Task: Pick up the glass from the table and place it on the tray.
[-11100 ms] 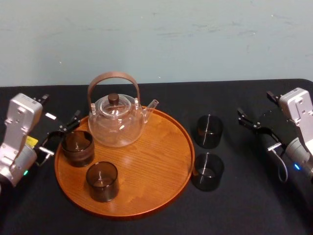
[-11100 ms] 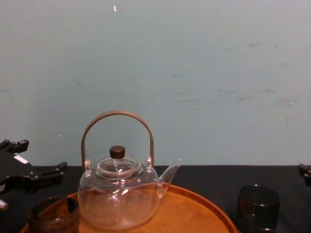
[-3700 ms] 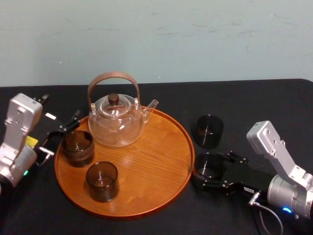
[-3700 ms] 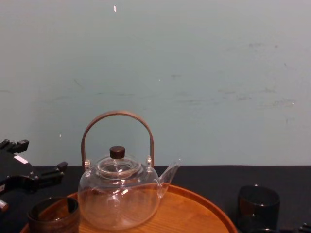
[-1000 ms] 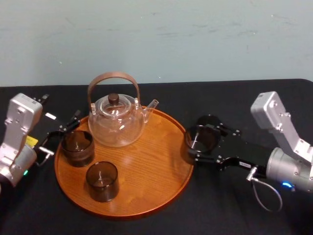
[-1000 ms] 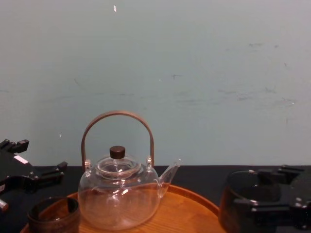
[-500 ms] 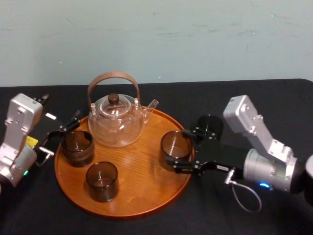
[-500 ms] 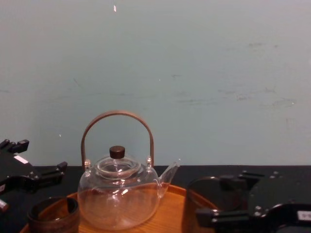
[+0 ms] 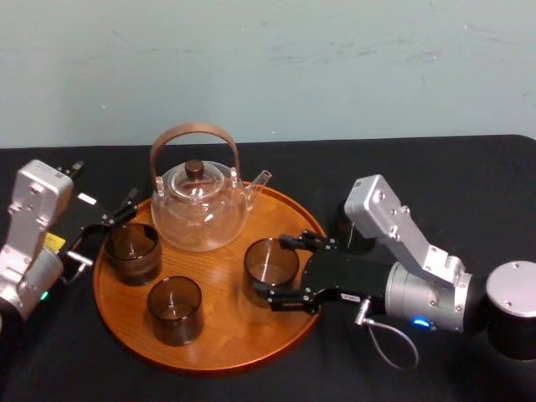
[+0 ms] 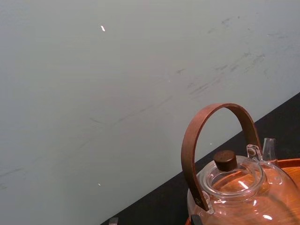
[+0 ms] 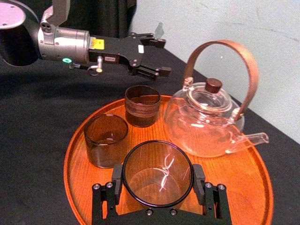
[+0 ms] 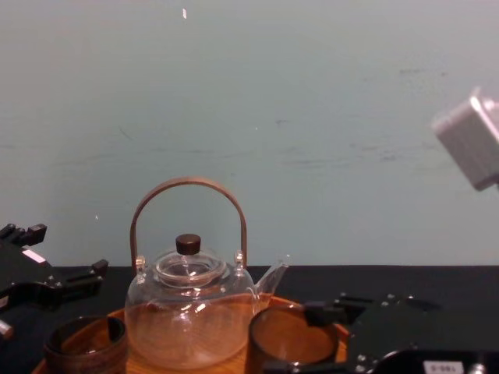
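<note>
A dark smoked glass (image 9: 270, 260) sits between the fingers of my right gripper (image 9: 271, 270), which is shut on it. It is over the right-middle part of the round orange-brown wooden tray (image 9: 226, 331). The right wrist view shows both black fingers (image 11: 116, 174) pressed against the glass (image 11: 157, 174), with the tray (image 11: 243, 178) beneath. I cannot tell whether its base touches the wood. In the chest view the glass (image 12: 292, 343) is just right of the teapot. My left gripper (image 9: 117, 222) is parked, open and empty, by the tray's left rim.
On the tray stand a clear glass teapot (image 9: 199, 211) with a brown hoop handle at the back and two dark glasses (image 9: 132, 251) (image 9: 174, 310) on the left. One more dark glass (image 9: 345, 224) stands on the black table, behind my right arm.
My right gripper has carried the glass leftward, from the black table right of the tray to over the tray. The left arm has not moved.
</note>
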